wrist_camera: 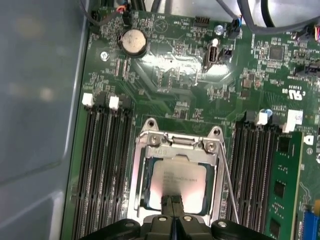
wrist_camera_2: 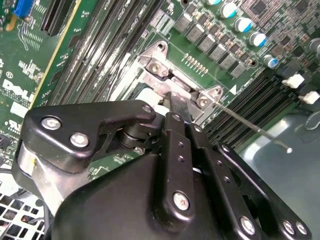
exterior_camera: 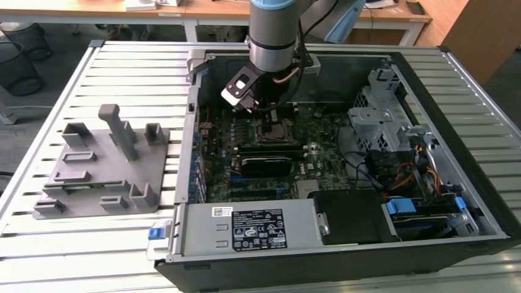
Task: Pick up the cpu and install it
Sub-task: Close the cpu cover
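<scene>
Gripper [wrist_camera: 172,201] at one cpu [wrist_camera: 181,177] in one socket [wrist_camera: 175,142]

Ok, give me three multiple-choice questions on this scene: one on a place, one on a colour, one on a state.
1. Where does the cpu lie? A) in the socket B) on the table C) on the power supply
2. What colour is the fixture beside the case? A) red B) grey C) yellow
3. How does the gripper stand? A) open wide B) shut C) shut on a cable
Answers: 1 A, its silver top lies within the socket frame; 2 B, its blocks are grey; 3 B, the fingertips meet over the cpu.
</scene>
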Tool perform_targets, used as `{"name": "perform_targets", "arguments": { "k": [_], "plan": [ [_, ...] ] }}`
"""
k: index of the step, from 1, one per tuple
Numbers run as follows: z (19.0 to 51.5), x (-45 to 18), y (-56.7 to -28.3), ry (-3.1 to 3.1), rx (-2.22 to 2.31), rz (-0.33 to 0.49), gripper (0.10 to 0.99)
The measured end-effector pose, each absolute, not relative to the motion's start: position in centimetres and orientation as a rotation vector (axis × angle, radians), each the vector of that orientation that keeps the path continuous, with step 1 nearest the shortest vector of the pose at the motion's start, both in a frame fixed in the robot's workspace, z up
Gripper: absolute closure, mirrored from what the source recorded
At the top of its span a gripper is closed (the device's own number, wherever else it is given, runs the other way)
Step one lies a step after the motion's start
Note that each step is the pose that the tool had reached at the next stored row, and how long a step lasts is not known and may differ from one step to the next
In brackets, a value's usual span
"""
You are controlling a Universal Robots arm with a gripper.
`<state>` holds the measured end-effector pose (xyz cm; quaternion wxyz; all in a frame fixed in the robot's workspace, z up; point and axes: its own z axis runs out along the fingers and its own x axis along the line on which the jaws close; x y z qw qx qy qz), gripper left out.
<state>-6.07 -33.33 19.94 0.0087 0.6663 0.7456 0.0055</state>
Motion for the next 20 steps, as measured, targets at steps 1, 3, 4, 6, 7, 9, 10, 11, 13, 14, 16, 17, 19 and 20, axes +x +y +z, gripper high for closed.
{"name": "perform_targets", "arguments": {
  "k": [1,3,4,6,7,9,10,11,13,14,16,17,19,20],
  "plan": [
    [19.9,-6.0,-33.3,2.330,2.082,0.017,0.980],
    [19.9,-6.0,-33.3,2.329,2.082,0.017,0.980],
    [19.9,-6.0,-33.3,2.329,2.082,0.017,0.980],
    [19.9,-6.0,-33.3,2.329,2.082,0.017,0.980],
    [19.9,-6.0,-33.3,2.329,2.082,0.017,0.980],
    [19.9,-6.0,-33.3,2.330,2.082,0.018,0.980],
    [20.0,-6.0,-33.3,2.330,2.082,0.018,0.980],
    [20.2,-6.0,-33.3,2.329,2.082,0.017,0.980],
    [20.5,-6.0,-33.3,2.329,2.082,0.017,0.980],
    [20.7,-6.0,-33.3,2.329,2.082,0.017,0.980],
    [21.1,-6.0,-33.3,2.329,2.082,0.017,0.980],
    [21.2,-6.0,-33.3,2.330,2.082,0.017,0.980],
    [21.2,-6.0,-33.4,2.330,2.082,0.017,0.980],
    [21.2,-6.0,-33.5,2.330,2.082,0.017,0.980]
  ]
}}
